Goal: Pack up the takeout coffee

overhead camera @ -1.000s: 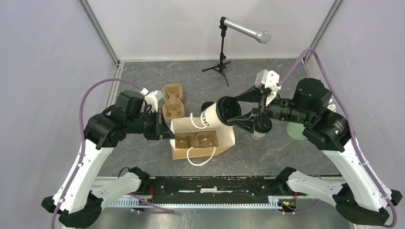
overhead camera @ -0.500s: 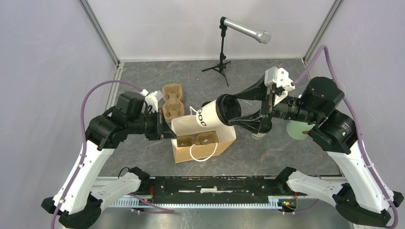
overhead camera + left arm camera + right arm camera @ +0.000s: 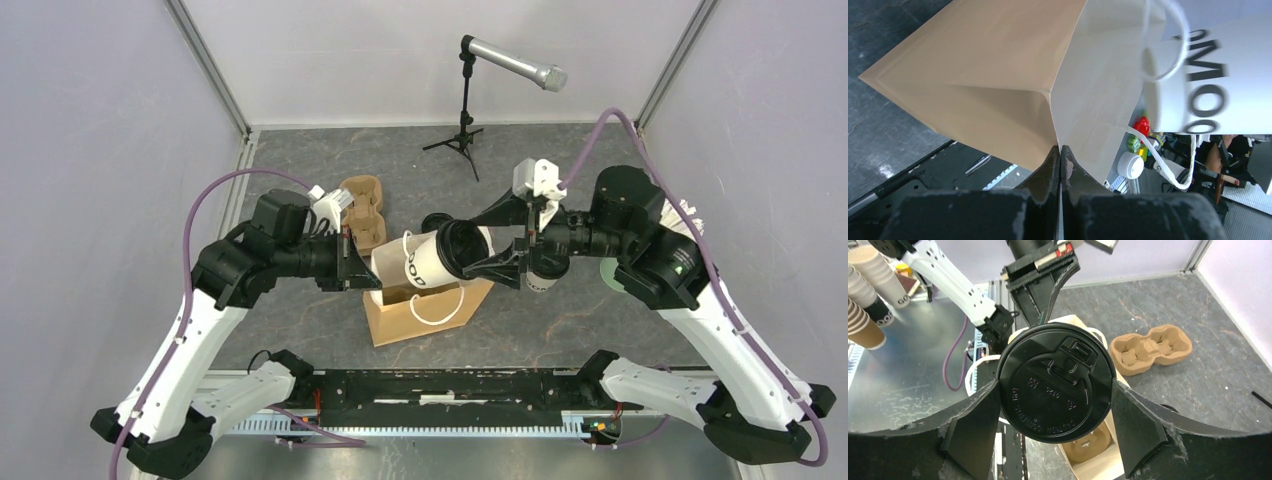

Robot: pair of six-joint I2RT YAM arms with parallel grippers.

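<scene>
Right wrist, lidded coffee cup [image 3: 1055, 390] gripped between right fingers [image 3: 973, 425], left fingers [image 3: 1045, 172] pinching paper bag [image 3: 973, 75] rim

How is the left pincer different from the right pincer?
The left pincer is squeezed shut, while the right pincer is spread wide. The left pinches the thin edge of the bag; the right grips around the fat cup. Both are black and both hold something.
</scene>
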